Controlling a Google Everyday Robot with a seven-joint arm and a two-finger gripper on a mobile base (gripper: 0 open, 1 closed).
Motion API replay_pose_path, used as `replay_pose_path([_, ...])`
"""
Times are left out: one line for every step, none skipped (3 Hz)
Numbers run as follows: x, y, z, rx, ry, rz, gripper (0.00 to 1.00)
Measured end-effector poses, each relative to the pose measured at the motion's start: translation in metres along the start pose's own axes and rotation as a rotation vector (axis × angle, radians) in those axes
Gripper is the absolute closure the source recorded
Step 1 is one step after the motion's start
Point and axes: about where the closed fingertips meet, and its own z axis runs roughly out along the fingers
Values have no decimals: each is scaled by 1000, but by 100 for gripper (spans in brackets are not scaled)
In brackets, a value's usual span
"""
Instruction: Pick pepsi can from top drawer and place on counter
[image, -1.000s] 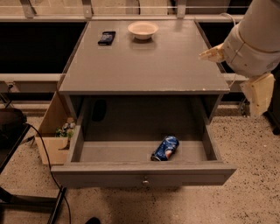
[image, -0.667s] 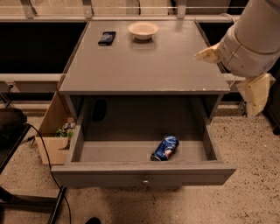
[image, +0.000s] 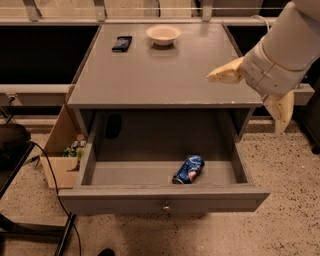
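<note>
The arm (image: 285, 45) comes in from the 2 o'clock corner; its thick white forearm is cut off by the upper and right edges, so shoulder and base are out of sight. The tool (image: 244, 104) hangs at 3 o'clock over the right rim of the counter (image: 160, 75), released and holding nothing. One cream finger (image: 226, 75) points toward 9 o'clock above the counter top. The other points toward 6 o'clock, outside the counter's right edge and well apart from the first. The pepsi can (image: 188, 169) lies on its side in the pulled-out top drawer (image: 162, 197), toward 5 o'clock of the drawer floor and near the front panel, well apart from the tool. On the counter a pale bowl (image: 163, 34) stands at 12 o'clock and a flat dark object (image: 122, 43) lies at 11 o'clock. A dark shape (image: 113, 125) in the shadow at the drawer's back left is hard to make out. At 9 o'clock a cardboard box (image: 62, 155) on the floor is partly hidden by the drawer's left side
</note>
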Motion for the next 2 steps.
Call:
replay_pose_path([0, -3, 24, 5, -88, -76, 0])
replay_pose_path([3, -4, 44, 0, -146, -65, 0])
